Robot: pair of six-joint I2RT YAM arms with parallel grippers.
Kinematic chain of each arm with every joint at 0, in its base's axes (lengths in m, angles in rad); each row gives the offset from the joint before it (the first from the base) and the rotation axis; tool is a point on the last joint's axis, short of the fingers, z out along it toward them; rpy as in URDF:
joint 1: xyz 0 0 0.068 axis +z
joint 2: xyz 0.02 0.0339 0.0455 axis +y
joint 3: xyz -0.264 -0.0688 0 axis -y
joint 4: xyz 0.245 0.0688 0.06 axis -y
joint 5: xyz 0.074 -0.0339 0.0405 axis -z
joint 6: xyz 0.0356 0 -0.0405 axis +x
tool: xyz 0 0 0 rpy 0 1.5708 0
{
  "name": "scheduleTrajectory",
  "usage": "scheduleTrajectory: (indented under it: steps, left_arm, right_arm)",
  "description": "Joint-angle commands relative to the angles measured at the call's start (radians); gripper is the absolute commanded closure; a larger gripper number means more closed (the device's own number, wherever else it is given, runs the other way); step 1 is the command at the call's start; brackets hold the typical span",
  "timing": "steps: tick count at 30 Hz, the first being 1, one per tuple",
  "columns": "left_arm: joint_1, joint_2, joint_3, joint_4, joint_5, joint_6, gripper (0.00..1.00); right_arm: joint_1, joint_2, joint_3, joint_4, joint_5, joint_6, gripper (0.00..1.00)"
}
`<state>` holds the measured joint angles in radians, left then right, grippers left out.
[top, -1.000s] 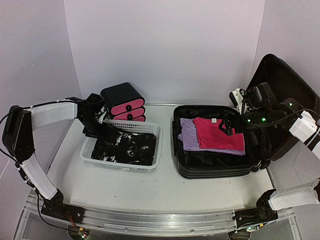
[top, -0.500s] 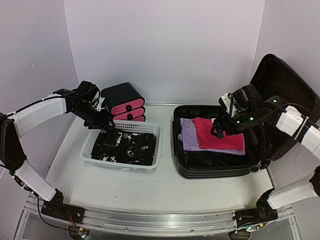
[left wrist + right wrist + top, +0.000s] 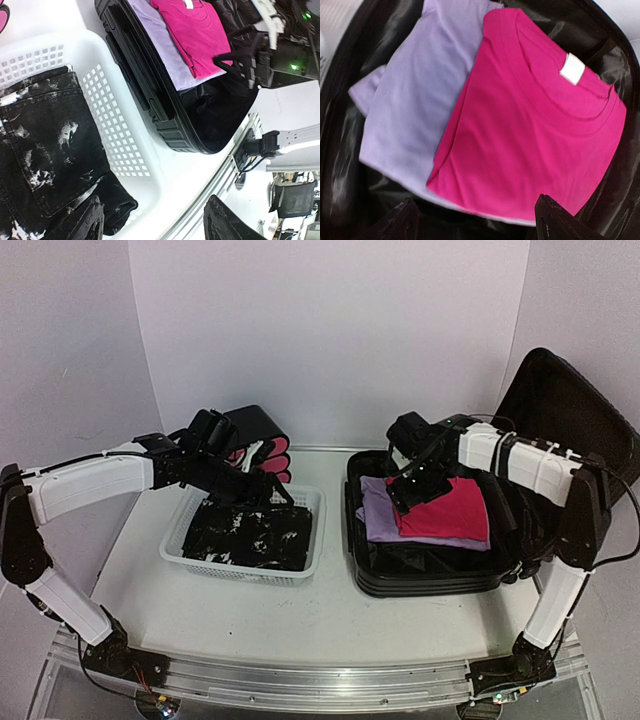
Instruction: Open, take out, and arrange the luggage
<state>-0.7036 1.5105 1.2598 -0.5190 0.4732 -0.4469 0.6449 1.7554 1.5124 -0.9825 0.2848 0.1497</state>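
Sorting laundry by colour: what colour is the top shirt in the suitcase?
Magenta-pink; the shirt shows best in the right wrist view.

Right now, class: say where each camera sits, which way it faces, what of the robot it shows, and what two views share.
Top external: high behind the robot, facing down at basket and luggage; left arm and right arm show.
Left wrist: over the basket, facing down at jeans; left gripper's fingertips show.
Right wrist: over the luggage, facing down at the pink shirt; right gripper's fingertips show.
Shared: both wrist views show the pink shirt.
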Motion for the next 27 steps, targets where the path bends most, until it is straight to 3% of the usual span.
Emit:
scheduleTrajectory:
  steps: [1,9,27]
  left_arm:
    - [0.006,-0.027,-0.027,0.103,0.045,-0.047,0.31]
    - [0.004,-0.019,-0.051,0.130,0.075,-0.047,0.30]
    - [0.004,-0.048,-0.077,0.156,0.098,-0.037,0.29]
  right_arm:
    - [0.018,0.111,0.120,-0.037,0.105,0.014,0.19]
    - [0.019,0.255,0.197,-0.056,0.143,0.119,0.37]
    - [0.021,0.388,0.271,-0.069,0.314,0.173,0.49]
